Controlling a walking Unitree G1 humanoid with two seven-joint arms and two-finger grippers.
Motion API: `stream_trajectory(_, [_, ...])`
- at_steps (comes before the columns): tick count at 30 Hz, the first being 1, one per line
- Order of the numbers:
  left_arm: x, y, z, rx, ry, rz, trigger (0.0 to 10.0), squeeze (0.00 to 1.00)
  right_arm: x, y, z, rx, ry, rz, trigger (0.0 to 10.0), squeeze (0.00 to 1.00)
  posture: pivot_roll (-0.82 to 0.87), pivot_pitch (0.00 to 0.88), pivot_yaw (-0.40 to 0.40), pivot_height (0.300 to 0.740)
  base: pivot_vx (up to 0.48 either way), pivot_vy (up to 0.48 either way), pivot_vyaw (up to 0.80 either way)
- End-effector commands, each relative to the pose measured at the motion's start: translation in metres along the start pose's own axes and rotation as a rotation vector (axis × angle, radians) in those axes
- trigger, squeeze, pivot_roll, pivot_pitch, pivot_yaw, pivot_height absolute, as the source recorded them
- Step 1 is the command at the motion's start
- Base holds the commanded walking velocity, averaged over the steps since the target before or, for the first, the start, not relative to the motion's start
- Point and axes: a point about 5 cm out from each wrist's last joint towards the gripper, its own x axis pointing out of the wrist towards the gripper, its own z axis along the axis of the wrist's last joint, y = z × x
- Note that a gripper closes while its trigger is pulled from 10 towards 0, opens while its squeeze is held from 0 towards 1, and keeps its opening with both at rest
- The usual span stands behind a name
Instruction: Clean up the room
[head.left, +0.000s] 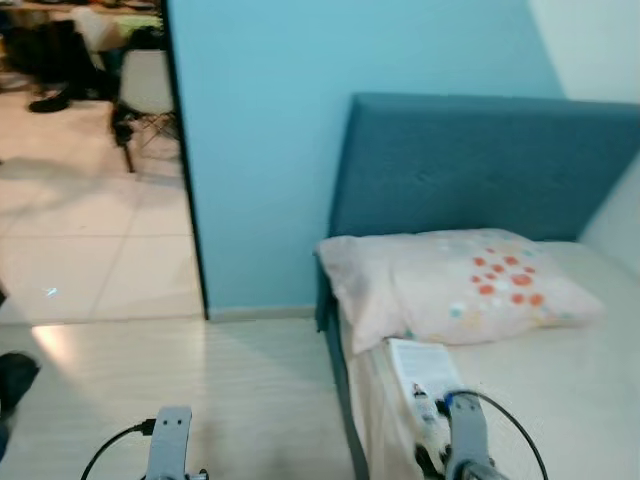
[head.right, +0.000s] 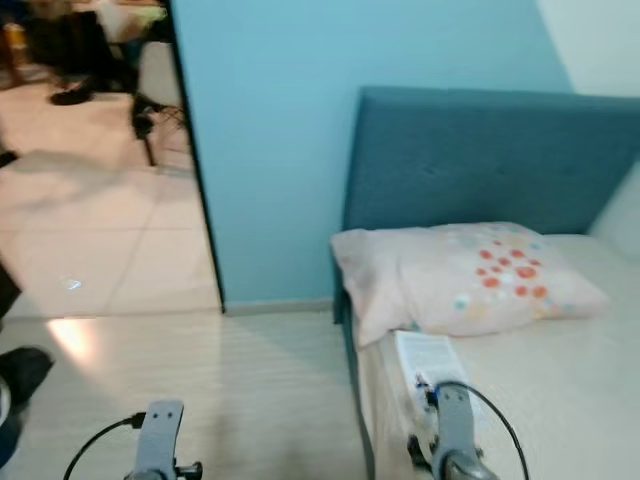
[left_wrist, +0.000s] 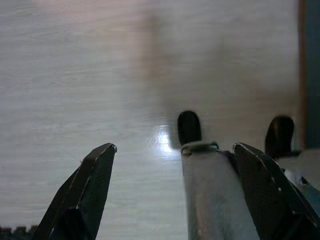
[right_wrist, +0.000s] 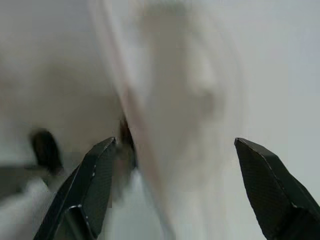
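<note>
Room: pale wood-plank floor (head.left: 200, 390), light-blue wall (head.left: 260, 150), teal-headboard bed (head.left: 480, 165) bearing spotted pink pillow (head.left: 460, 285), white booklet (head.left: 420, 370). My left gripper (left_wrist: 170, 170) and right gripper (right_wrist: 175, 170): fingers apart, empty.

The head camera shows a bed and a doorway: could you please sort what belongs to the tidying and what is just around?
Belongs to the job:
- booklet at the bed's near edge
- pillow on the bed

Just around:
- headboard
- blue wall
- chair beyond the doorway
- floor

Silver arms (head.left: 168, 440), black cables (head.left: 105, 450)
</note>
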Motion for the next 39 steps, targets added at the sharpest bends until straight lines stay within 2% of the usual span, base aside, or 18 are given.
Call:
stream_trajectory(1, [-0.002, 0.008, -0.017, 0.0, 0.055, 0.021, 10.0, 0.0, 0.0, 0.004, -0.01, -0.023, 0.044, 0.0, 10.0, 0.0, 0.06, 0.0, -0.083, 0.724, -0.48, 0.0, 0.0])
stream_trajectory(3, [-0.003, 0.013, -0.024, 0.008, 0.074, 0.03, 10.0, 0.0, -0.003, 0.003, -0.034, -0.054, 0.121, -0.013, 10.0, 0.0, 0.07, 0.0, -0.088, 0.724, -0.48, 0.0, 0.0])
stream_trajectory(4, [-0.003, 0.013, -0.024, 0.008, 0.074, 0.03, 10.0, 0.0, -0.003, 0.003, -0.034, -0.054, 0.121, -0.013, 10.0, 0.0, 0.07, 0.0, -0.088, 0.724, -0.48, 0.0, 0.0])
stream_trajectory(7, [-0.004, 0.02, -0.031, 0.023, 0.091, 0.04, 10.0, 0.0, -0.008, 0.002, -0.058, -0.056, 0.186, -0.014, 10.0, 0.0, 0.07, 0.0, -0.09, 0.724, -0.32, 0.0, -0.77])
stream_trajectory(10, [-0.005, 0.021, -0.033, 0.034, 0.097, 0.037, 10.0, 0.0, -0.01, -0.001, -0.065, -0.048, 0.207, -0.03, 10.0, 0.0, 0.07, 0.0, -0.09, 0.724, 0.0, 0.0, -0.77])
stream_trajectory(14, [-0.005, 0.018, -0.033, 0.047, 0.092, 0.024, 10.0, 0.0, -0.012, -0.007, -0.07, -0.041, 0.219, -0.054, 10.0, 0.0, 0.07, 0.0, -0.091, 0.724, 0.0, 0.0, -0.76])
stream_trajectory(15, [-0.004, 0.013, -0.03, 0.068, 0.077, 0.004, 10.0, 0.0, -0.012, -0.012, -0.07, -0.04, 0.223, -0.073, 10.0, 0.0, 0.07, 0.0, -0.09, 0.724, 0.0, 0.0, -0.76])
stream_trajectory(19, [-0.004, 0.01, -0.028, 0.082, 0.069, -0.007, 10.0, 0.0, -0.012, -0.014, -0.069, -0.043, 0.224, -0.083, 10.0, 0.0, 0.07, 0.0, -0.09, 0.724, 0.0, 0.0, -0.76])
stream_trajectory(20, [-0.004, 0.007, -0.027, 0.112, 0.064, -0.025, 10.0, 0.0, -0.012, -0.016, -0.068, -0.045, 0.224, -0.09, 10.0, 0.0, 0.06, 0.0, -0.089, 0.724, 0.0, 0.0, -0.76])
stream_trajectory(24, [-0.004, -0.002, -0.025, 0.142, 0.044, -0.079, 10.0, 0.0, -0.012, -0.016, -0.068, -0.043, 0.224, -0.1, 10.0, 0.0, 0.05, 0.0, -0.085, 0.724, 0.0, 0.0, -0.76])
stream_trajectory(32, [-0.005, -0.006, -0.031, 0.161, 0.056, -0.085, 10.0, 0.0, -0.013, -0.015, -0.07, -0.043, 0.233, -0.107, 10.0, 0.0, 0.05, 0.0, -0.079, 0.724, 0.0, 0.0, -0.76])
stream_trajectory(39, [-0.009, 0.0, -0.048, 0.228, 0.09, -0.069, 10.0, 0.0, -0.015, -0.015, -0.079, -0.046, 0.272, -0.121, 10.0, 0.0, 0.04, 0.0, -0.074, 0.724, 0.0, 0.0, -0.75])
